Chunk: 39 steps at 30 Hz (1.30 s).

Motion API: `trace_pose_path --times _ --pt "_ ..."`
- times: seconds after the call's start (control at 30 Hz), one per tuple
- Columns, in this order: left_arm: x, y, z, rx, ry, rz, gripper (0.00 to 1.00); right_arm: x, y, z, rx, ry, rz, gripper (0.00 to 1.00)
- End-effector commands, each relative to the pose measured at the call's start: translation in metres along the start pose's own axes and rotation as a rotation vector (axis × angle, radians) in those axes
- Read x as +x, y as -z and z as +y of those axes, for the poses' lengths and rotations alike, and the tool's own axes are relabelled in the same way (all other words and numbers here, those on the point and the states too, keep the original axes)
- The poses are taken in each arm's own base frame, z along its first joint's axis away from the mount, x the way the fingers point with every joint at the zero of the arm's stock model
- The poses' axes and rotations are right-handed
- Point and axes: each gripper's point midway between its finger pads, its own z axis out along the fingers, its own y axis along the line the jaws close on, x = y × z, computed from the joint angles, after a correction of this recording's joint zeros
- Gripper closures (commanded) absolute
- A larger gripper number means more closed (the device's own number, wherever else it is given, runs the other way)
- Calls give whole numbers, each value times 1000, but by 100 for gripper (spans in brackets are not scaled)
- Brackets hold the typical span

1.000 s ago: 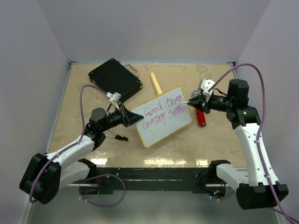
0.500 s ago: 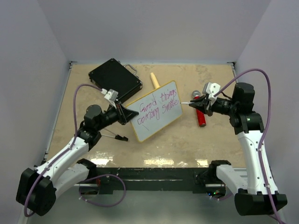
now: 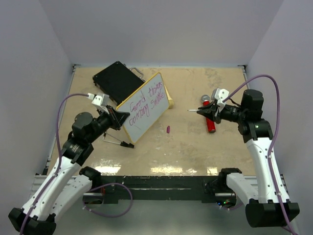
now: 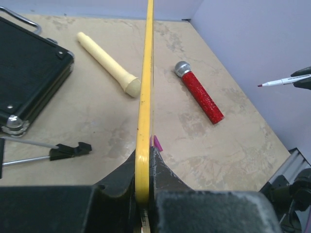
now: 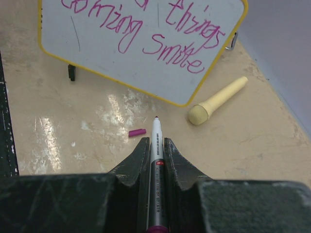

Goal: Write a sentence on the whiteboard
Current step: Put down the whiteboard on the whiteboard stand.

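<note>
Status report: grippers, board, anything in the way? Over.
Left gripper shut on whiteboard edge, board tilted up. Right gripper shut on marker, tip clear of board. Sentence on, two lines. Small magenta piece loose on table.

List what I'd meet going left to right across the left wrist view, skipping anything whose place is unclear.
black case → cream stick → whiteboard, seen edge-on → magenta cap → red cylinder → marker
</note>
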Motion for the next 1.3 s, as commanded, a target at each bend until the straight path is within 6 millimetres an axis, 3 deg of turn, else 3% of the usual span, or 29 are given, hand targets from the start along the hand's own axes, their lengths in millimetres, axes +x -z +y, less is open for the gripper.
trace_pose_path --times 0.0,0.33,0.57,0.93,1.1,1.27 --pt "-46 23 -2 -68 -76 -137 100 -9 0 -3 4 24 -34 100" --pt "-45 49 30 -224 -41 -285 100 -3 -2 -3 3 10 -27 100" --pt "-27 59 57 -340 -10 -291 100 0 -3 -3 1 5 -23 100" --pt "-3 66 71 -393 17 -248 100 2 -4 -4 -5 0 -19 100" --pt "21 65 83 -433 64 -199 100 1 -4 -3 -4 2 -19 100" --pt "25 71 93 -472 63 -230 100 1 -4 -3 -8 3 -20 100"
